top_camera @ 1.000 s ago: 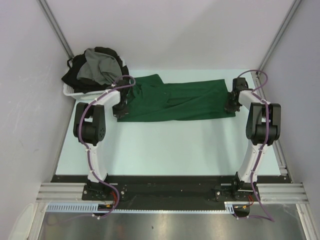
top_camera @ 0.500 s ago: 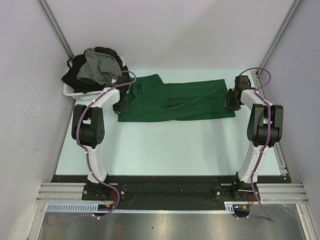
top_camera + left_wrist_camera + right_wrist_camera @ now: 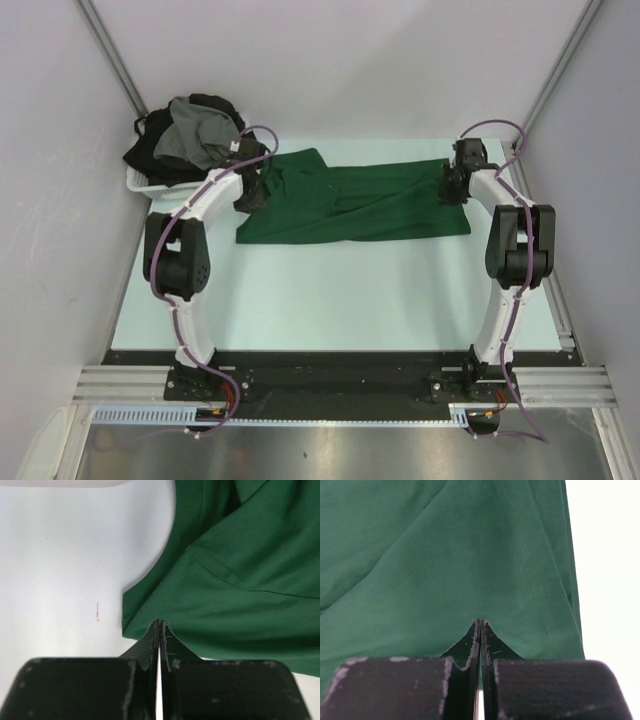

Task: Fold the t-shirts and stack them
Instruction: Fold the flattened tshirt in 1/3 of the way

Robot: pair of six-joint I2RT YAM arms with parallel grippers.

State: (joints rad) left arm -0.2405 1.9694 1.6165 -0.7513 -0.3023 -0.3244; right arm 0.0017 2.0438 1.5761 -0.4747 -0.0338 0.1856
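Observation:
A dark green t-shirt [image 3: 350, 205] lies flat and folded into a long band across the far part of the table. My left gripper [image 3: 252, 192] hovers over its left end with the jaws shut and nothing between them. In the left wrist view the left gripper [image 3: 159, 623] sits just above the green shirt's [image 3: 240, 580] near corner. My right gripper [image 3: 450, 188] is over the right end, also shut and empty. The right wrist view has the right gripper [image 3: 480, 622] above the green shirt [image 3: 445, 565], near its hemmed right edge. A grey t-shirt [image 3: 195, 135] and black t-shirts [image 3: 150, 152] are heaped in the basket.
The white plastic basket [image 3: 140, 184] stands at the far left corner, against the left wall. Pale table surface [image 3: 330, 295] stretches between the shirt and the arm bases. Walls close in on the left, right and back.
Both grippers have moved from the shirt's near corners toward the far side, over its ends. The green shirt lies as before.

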